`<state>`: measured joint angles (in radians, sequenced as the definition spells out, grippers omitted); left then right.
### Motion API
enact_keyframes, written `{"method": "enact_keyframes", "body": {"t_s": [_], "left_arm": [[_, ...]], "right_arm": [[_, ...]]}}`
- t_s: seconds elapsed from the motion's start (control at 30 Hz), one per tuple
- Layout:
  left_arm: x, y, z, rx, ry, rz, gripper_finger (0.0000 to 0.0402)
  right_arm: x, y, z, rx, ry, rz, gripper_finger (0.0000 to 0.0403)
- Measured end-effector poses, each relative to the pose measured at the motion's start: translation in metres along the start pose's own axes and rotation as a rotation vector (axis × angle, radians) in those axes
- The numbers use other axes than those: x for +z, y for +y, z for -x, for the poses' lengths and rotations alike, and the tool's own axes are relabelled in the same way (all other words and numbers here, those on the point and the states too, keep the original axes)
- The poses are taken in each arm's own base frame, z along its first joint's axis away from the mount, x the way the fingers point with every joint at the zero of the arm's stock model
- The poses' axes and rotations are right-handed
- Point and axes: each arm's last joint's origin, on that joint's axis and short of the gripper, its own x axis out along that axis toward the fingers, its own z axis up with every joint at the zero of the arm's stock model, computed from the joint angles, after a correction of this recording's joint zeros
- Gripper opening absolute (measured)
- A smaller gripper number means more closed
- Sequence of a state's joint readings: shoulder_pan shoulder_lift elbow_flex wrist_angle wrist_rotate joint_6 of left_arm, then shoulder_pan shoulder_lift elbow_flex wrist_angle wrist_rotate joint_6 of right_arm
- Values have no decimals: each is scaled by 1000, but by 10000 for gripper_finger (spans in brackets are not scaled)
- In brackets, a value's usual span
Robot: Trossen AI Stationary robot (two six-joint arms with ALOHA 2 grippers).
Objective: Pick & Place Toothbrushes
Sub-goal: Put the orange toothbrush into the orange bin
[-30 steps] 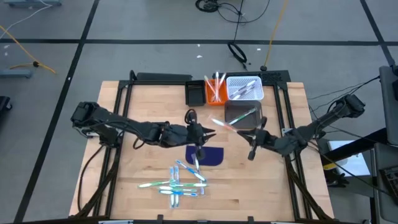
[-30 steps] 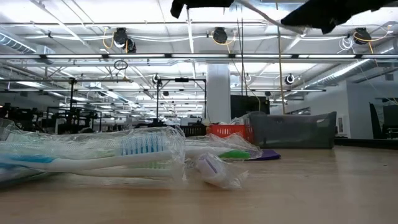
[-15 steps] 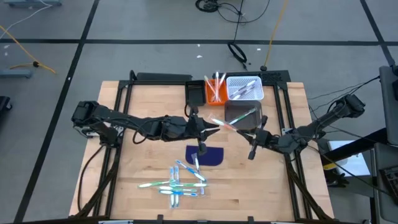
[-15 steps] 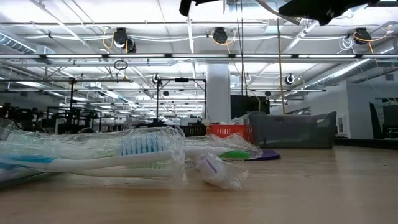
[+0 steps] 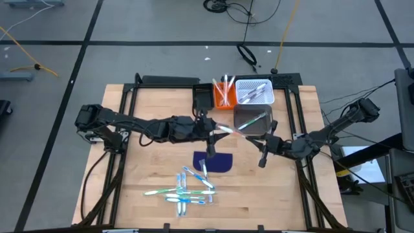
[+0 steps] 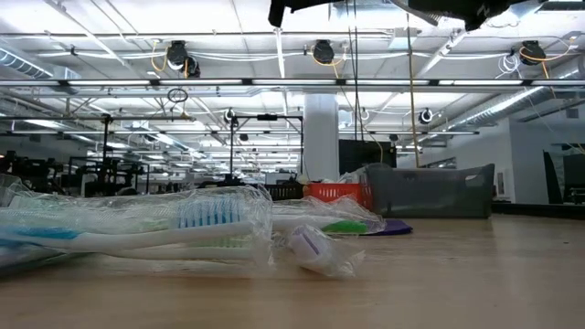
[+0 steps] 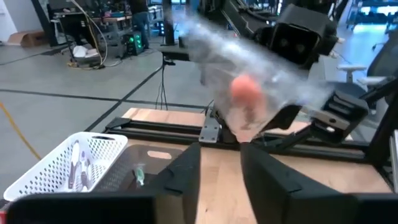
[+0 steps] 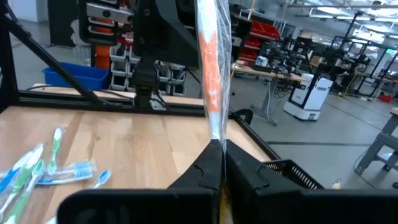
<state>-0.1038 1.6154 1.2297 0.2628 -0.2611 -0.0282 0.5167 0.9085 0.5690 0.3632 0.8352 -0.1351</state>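
Pinching the slim orange-pink toothbrush in clear crinkly wrap (image 8: 211, 74) at its end, my right gripper (image 8: 217, 149) is clamped; my left gripper (image 7: 221, 158) stands parted beside it, above the table near the grey bin (image 5: 253, 120). Light, slippery film: grip the stiff handle.

Glossy plastic-wrapped toothbrushes (image 5: 184, 189) lie on smooth wood table (image 5: 149, 175).

An industrial robotics lab: exposed ceiling pipes (image 6: 183, 82), long rows of equipment benches (image 6: 110, 174), grey concrete floor (image 5: 129, 26).
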Motion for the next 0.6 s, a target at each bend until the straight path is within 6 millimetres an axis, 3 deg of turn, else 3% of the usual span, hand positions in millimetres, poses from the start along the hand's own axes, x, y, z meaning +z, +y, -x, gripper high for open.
{"method": "enact_keyframes", "body": {"t_s": [0.3,0.6], "left_arm": [[6,-1,0,-49,-62,23,199],[10,-1,0,-95,-98,30,187]], "right_arm": [[1,-1,-2,-14,-14,16,0],[-2,2,-14,11,-23,10,0]]}}
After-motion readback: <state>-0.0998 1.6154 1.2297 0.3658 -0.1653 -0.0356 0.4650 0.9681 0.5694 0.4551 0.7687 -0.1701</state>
